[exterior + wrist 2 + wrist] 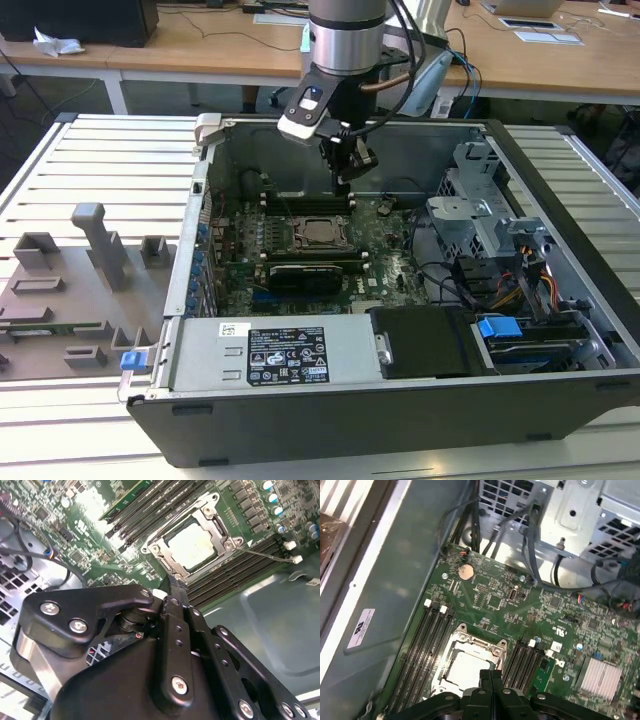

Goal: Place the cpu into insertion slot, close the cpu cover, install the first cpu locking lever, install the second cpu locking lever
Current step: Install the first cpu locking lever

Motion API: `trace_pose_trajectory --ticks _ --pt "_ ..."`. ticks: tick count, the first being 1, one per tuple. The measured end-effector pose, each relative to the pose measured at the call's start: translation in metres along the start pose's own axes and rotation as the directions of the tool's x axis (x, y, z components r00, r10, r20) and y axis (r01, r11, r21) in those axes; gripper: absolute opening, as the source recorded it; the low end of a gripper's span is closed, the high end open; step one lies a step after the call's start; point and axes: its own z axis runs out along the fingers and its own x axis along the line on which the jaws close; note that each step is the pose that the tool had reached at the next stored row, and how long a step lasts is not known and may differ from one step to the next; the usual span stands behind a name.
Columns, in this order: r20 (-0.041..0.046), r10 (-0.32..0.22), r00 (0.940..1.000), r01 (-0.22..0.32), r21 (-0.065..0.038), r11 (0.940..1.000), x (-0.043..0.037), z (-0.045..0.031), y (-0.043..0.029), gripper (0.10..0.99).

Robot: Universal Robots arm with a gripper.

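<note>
Wooden desks (pixel 200 50) run along the back of your room. In front of them a pale slatted metal table (pixel 100 150) carries a dark grey open computer case (pixel 400 420) lying on its side. Grey plastic fixtures (pixel 100 245) sit beside the case on the exterior view's left.

Your black two-finger gripper (pixel 343 180) hangs inside the case over the green circuit board (pixel 390 250). It is just above the far edge of the socket area. In the first wrist view its fingers (pixel 485 680) are pressed together with nothing between them.

The cpu (pixel 192 545), a small flat square chip with a pale silver top, lies seated in the small square dark insertion slot (pixel 218 524). The cpu cover (pixel 157 550), a thin silver-grey metal frame with a square window, lies down flat around it. In the second wrist view your fingertips are just beside one corner of that frame. A thin metal rod (pixel 265 554) reaches from another corner out across the long black memory slots (pixel 235 570).
</note>
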Motion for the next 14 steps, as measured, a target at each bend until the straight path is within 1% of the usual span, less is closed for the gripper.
trace_pose_trajectory --ticks 1,3,5,8,9,11,13,14 --pt "-0.0003 -0.023 0.9997 0.023 -0.004 0.9997 0.0000 0.0000 0.0000 0.106" --pt "-0.0005 -0.044 0.9990 0.044 -0.008 0.9990 0.0000 0.0000 0.0000 0.106" --pt "-0.0006 -0.076 0.9971 0.076 -0.013 0.9970 0.0000 0.0000 0.0000 0.106" --pt "-0.0007 -0.122 0.9925 0.122 -0.021 0.9923 0.0000 0.0000 0.0000 0.106" --pt "-0.0006 -0.142 0.9899 0.142 -0.024 0.9896 0.0000 0.0000 0.0000 0.106" --pt "-0.0004 -0.164 0.9865 0.164 -0.028 0.9861 0.0000 0.0000 0.0000 0.106" --pt "0.0001 -0.191 0.9817 0.190 -0.033 0.9811 0.0000 0.0000 0.0000 0.106" --pt "-0.0009 -0.219 0.9757 0.219 -0.036 0.9751 0.0000 0.0000 -0.0001 0.106"
